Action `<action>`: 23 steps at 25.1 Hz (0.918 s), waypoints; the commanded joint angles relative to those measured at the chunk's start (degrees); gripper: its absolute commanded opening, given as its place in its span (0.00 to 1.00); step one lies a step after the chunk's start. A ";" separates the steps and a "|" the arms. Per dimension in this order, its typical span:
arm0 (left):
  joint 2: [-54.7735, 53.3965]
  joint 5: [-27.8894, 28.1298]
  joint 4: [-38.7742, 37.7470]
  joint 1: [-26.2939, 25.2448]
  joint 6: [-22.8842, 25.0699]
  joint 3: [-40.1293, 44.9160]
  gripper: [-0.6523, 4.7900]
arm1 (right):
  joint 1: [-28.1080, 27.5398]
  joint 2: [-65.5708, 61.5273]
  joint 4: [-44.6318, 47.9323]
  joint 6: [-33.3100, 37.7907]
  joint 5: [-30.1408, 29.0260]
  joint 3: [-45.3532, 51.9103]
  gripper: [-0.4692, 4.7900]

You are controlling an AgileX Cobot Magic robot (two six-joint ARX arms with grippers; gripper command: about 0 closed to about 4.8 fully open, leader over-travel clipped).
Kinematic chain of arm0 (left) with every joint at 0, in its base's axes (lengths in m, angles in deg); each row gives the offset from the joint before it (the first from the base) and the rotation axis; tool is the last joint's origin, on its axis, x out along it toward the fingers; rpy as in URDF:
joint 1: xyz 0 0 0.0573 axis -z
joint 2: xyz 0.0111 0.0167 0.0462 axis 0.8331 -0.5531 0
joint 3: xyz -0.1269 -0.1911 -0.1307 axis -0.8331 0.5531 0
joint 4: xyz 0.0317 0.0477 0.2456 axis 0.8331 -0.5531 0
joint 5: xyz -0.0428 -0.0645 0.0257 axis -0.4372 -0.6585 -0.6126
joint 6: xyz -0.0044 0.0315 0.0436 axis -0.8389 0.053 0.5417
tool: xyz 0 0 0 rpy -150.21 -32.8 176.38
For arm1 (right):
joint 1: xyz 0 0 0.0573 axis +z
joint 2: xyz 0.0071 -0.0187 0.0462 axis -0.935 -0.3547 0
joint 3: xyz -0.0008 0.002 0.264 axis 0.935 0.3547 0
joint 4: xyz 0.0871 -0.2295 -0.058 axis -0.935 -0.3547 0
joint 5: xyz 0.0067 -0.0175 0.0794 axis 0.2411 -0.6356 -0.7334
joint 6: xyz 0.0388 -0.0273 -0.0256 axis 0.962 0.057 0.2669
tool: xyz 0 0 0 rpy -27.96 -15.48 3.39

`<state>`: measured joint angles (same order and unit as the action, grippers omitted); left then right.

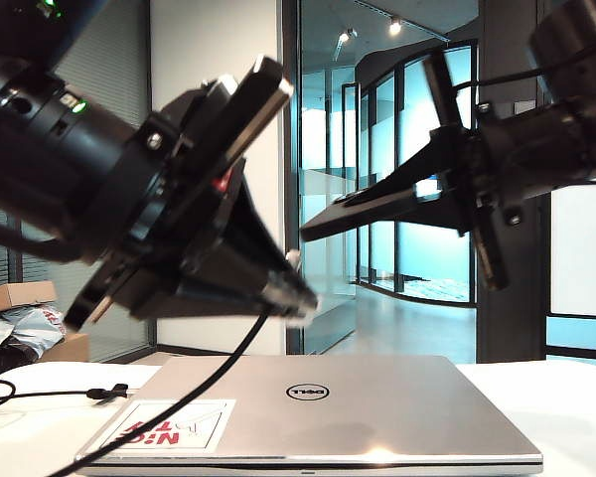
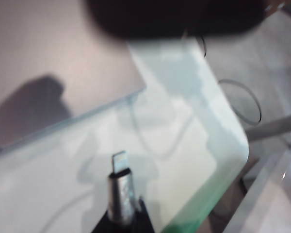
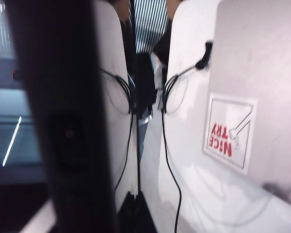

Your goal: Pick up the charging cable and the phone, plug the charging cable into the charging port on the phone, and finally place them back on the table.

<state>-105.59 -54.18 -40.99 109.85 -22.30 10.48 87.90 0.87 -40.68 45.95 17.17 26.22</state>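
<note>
Holding plug of charging cable point(image 1: 296, 290) rightward, left gripper point(image 1: 278, 288); right gripper point(image 1: 447, 194) phone point(image 1: 363, 211) lengthwise toward it.

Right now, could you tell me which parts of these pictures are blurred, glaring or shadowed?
Exterior view: the left gripper blurs at its tip, backlit and dark like the right gripper; glare on the laptop front edge. Left wrist view: soft throughout, the charging cable plug readable, dark shadow on the lid. Right wrist view: the phone is a dark, glossy, reflecting slab.

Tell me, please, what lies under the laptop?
The laptop rests on the white table. The table beneath it is hidden. Both grippers, left with cable, right with phone, hover above.
</note>
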 commanded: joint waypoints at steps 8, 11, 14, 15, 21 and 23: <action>-0.02 -0.24 3.43 2.16 -2.45 -0.15 0.11 | 4.37 -3.08 11.30 2.23 -1.29 -0.33 0.08; -0.02 -0.24 3.41 2.12 -2.75 -0.15 0.11 | 4.83 -3.72 11.39 2.25 -1.60 -0.33 0.08; -0.02 -0.22 3.41 2.08 -5.33 -0.15 0.11 | 4.83 -3.69 11.45 2.25 -1.92 -0.33 0.08; -0.02 -0.22 3.45 2.08 -5.29 -0.15 0.11 | 4.83 -3.69 11.41 2.25 -2.12 -0.33 0.08; -0.02 -0.20 3.45 2.08 -5.27 -0.15 0.11 | 4.85 -3.72 11.34 2.08 -3.39 -0.33 0.08; -0.02 -0.20 3.45 2.08 -5.27 -0.15 0.11 | 4.90 -3.72 11.34 1.57 -3.45 -0.33 0.08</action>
<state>-105.76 -54.22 -38.32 111.95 -27.37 10.48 92.67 -3.35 -31.63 48.09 14.61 26.33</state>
